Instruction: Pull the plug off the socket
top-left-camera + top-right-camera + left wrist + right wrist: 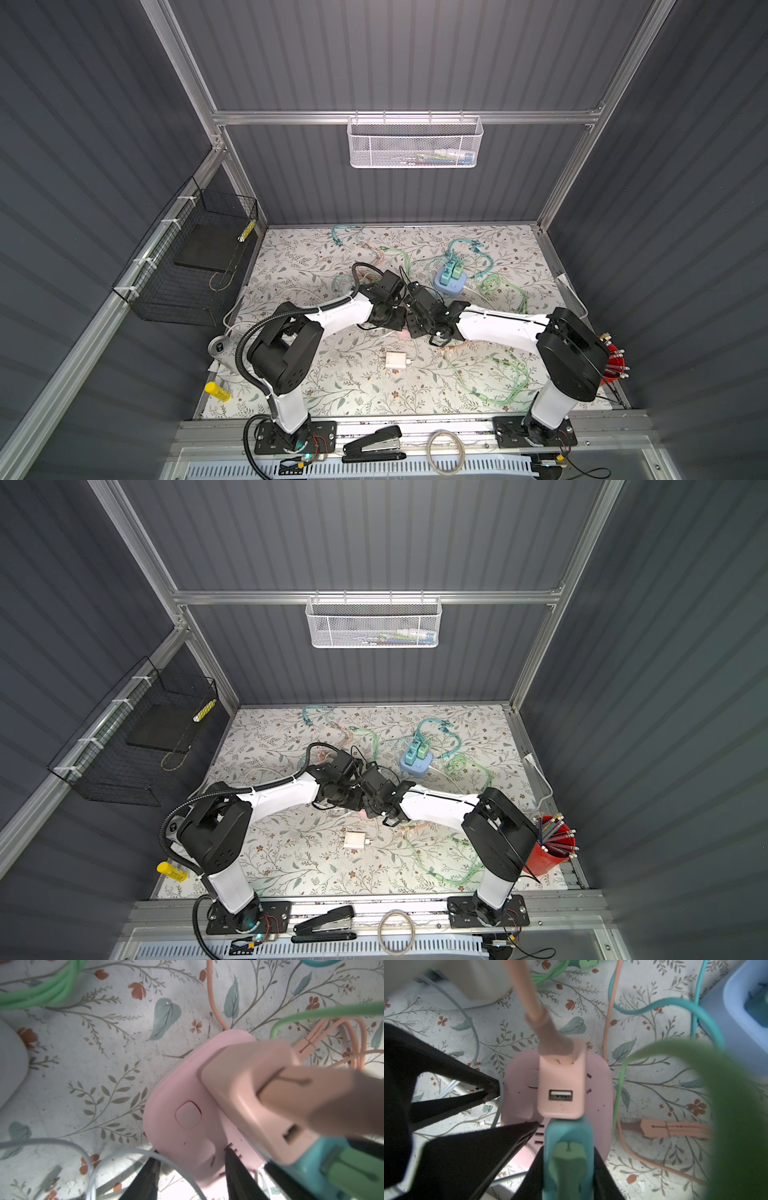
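Teal plug [566, 1132], blurred, sits clamped by right jaws on pink socket [598, 1088]; left jaws unclear.

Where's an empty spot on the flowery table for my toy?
Front middle: bare between the white square charger, the green cable loops and the black stapler. Crowded: around the blue power strip, and mid-table where the left gripper and right gripper meet at the pink power strip.
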